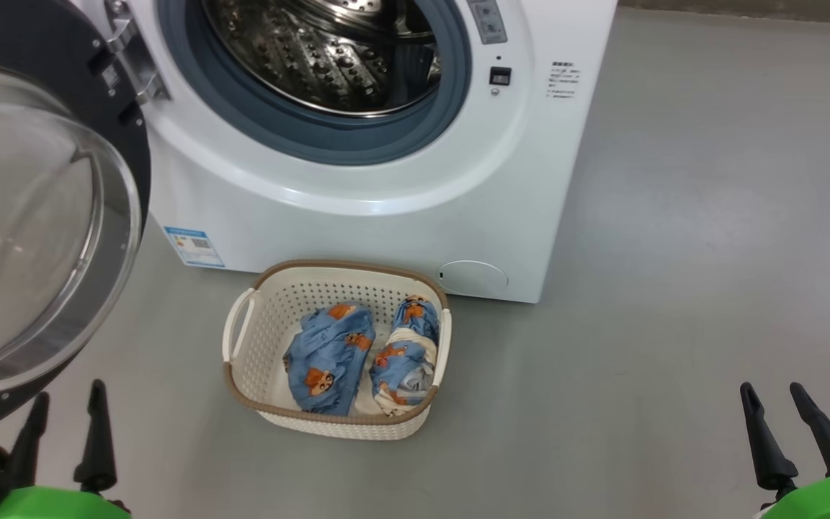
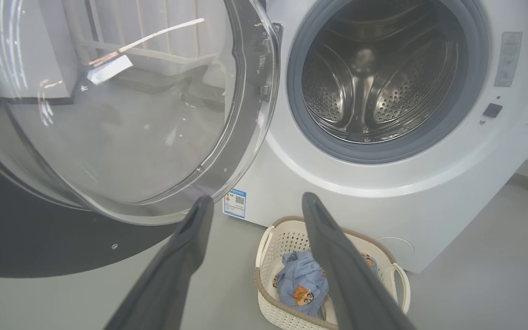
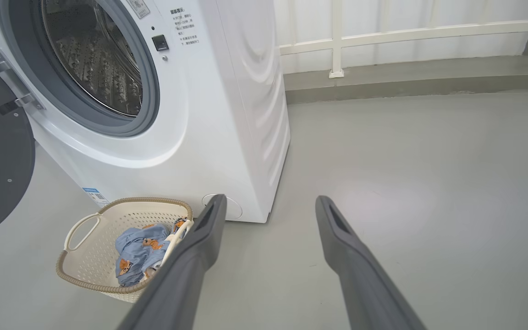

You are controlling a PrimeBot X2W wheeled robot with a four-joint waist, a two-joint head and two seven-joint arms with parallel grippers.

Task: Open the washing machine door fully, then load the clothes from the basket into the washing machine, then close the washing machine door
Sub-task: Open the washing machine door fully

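Left gripper (image 1: 69, 393): I have it low at the near left, its two dark fingers spread wide with nothing between them. It sits close under the bottom edge of the open door, and I cannot tell whether a fingertip touches the rim.
Right gripper (image 1: 772, 389): at the near right, its fingers are parted just as wide and it is empty. It is over bare floor (image 1: 674, 288), well apart from the basket and the machine.
Washing machine door (image 1: 33, 231): it is swung out to the left on its metal hinge (image 1: 134, 61), with the bulging clear glass toward me and the black rim around it.
Washing machine (image 1: 386, 216): the white box stands at the far centre with its mouth uncovered. I can see the grey-blue seal (image 1: 357, 148) and the perforated steel drum (image 1: 328, 58) inside it. A blue label sticker (image 1: 195, 246) sits low on the left of the front.
Basket (image 1: 271, 310): it stands on the floor just in front of the machine's lower front, to the right of the sticker and between my two grippers.
Clothes (image 1: 328, 357): both bundles lie in the basket side by side, towards its right half. The left one is blue with orange bears, and the right one shows cream-white cloth as well.
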